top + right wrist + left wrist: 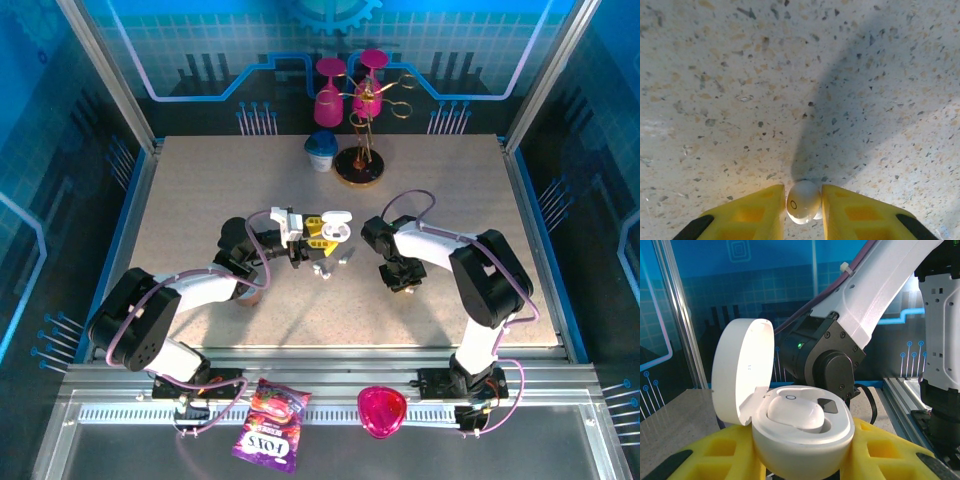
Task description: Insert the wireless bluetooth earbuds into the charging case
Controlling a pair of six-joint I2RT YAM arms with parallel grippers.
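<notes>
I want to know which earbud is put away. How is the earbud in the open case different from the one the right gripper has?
The seated earbud lies tucked in a hollow of the open charging case, which the left gripper holds; the held earbud is outside it, pinched by the right gripper. The seated earbud has case around it; the held earbud has speckled table beneath. Both are small, white and shiny.

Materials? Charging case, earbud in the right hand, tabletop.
The charging case: probably white plastic, a smooth satin shell with soft highlights. The earbud: smooth white plastic by its slight sheen. The tabletop: speckled stone-look, maybe laminate or terrazzo, matte.
</notes>
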